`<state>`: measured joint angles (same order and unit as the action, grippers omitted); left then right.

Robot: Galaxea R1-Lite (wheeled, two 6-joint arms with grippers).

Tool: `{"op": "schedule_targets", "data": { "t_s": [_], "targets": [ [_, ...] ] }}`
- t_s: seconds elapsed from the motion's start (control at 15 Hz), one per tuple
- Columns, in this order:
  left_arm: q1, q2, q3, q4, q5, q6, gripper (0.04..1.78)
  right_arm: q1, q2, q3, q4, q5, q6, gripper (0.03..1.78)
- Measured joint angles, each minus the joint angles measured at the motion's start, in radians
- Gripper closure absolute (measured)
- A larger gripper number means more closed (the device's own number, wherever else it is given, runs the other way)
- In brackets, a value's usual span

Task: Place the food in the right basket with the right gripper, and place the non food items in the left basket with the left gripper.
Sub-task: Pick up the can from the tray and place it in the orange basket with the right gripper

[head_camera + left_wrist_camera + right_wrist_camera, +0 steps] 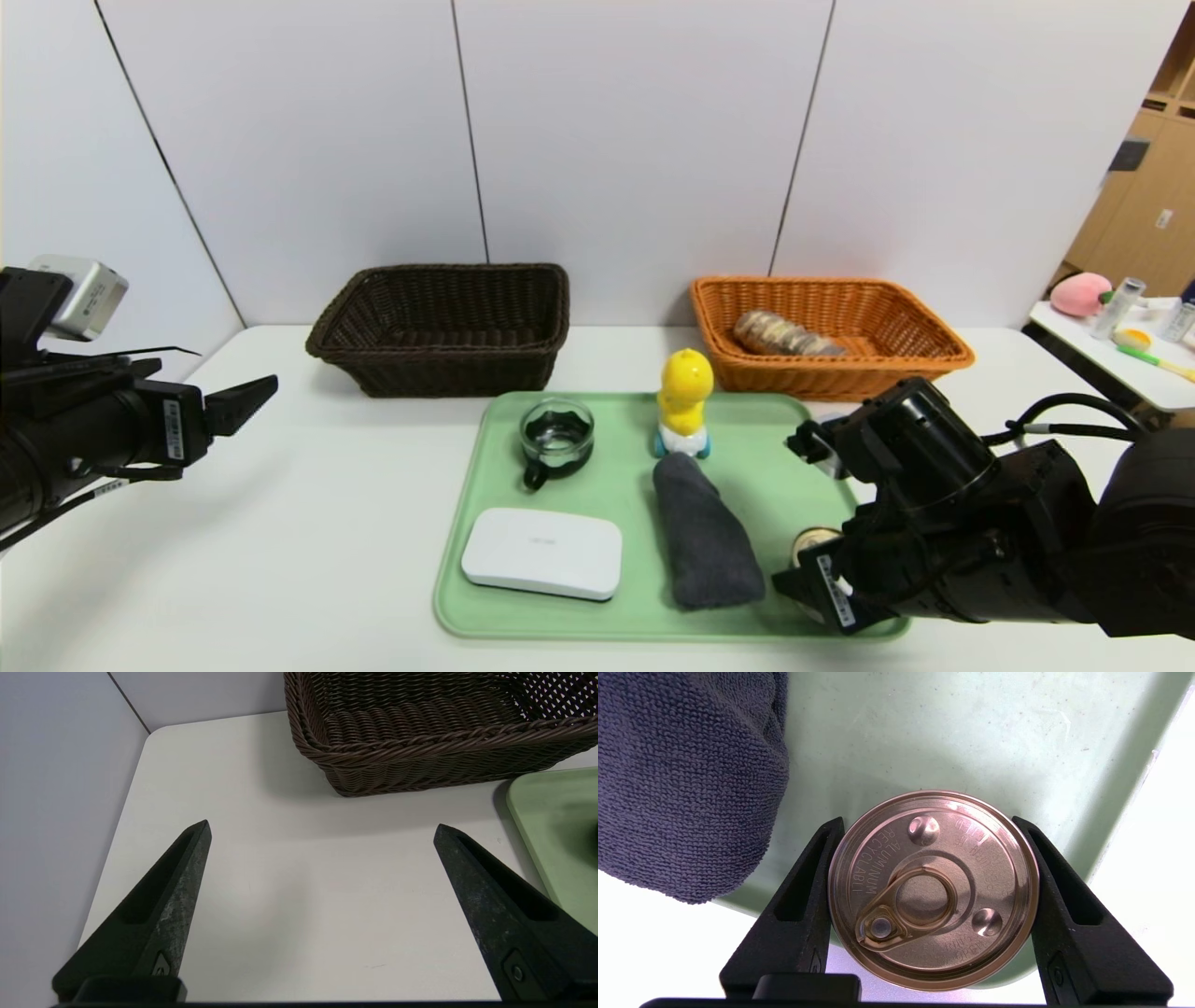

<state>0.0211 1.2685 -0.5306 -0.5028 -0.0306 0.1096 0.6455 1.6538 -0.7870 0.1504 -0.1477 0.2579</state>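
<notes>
The tin (934, 886) with its gold pull-tab lid stands at the near right corner of the green tray (948, 732). My right gripper (927, 820) is part open around it, one finger at each side. In the head view only a sliver of the tin (810, 539) shows beside the right gripper (814, 560). The bread roll (784, 336) lies in the orange basket (934, 345). The grey cloth (705, 541), duck toy (684, 397), white box (541, 551) and glass cup (557, 437) sit on the tray. My left gripper (252, 397) is open and empty, left of the dark basket (439, 373).
The wall stands close behind both baskets. In the left wrist view the left gripper (321, 826) hovers over bare white table, with the dark basket (420, 756) beyond it. A side table (1120, 359) with a pink toy (1081, 292) and small bottles stands at the far right.
</notes>
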Motion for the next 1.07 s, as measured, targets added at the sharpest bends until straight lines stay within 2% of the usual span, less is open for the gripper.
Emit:
{"op": "schedule_targets", "data": {
  "t_s": [0.47, 0.67, 0.8, 0.87, 1.07],
  "targets": [
    [0.000, 0.000, 0.006, 0.000, 0.000, -0.005, 0.13, -0.002, -0.018, -0.043, 0.000, -0.013, -0.001, 0.73],
    [0.000, 0.000, 0.007, 0.000, 0.000, -0.004, 0.13, -0.011, -0.036, -0.068, 0.003, -0.016, 0.003, 1.04],
    [0.001, 0.000, 0.007, 0.000, 0.000, -0.004, 0.13, -0.015, -0.047, -0.068, 0.003, -0.014, 0.007, 1.69],
    [0.001, 0.000, 0.007, 0.000, 0.000, -0.003, 0.13, -0.017, -0.051, -0.064, 0.003, -0.014, 0.006, 1.76],
    [0.000, -0.003, 0.006, 0.000, 0.000, -0.003, 0.13, -0.017, -0.057, -0.056, -0.005, -0.014, 0.005, 1.76]
  ]
}}
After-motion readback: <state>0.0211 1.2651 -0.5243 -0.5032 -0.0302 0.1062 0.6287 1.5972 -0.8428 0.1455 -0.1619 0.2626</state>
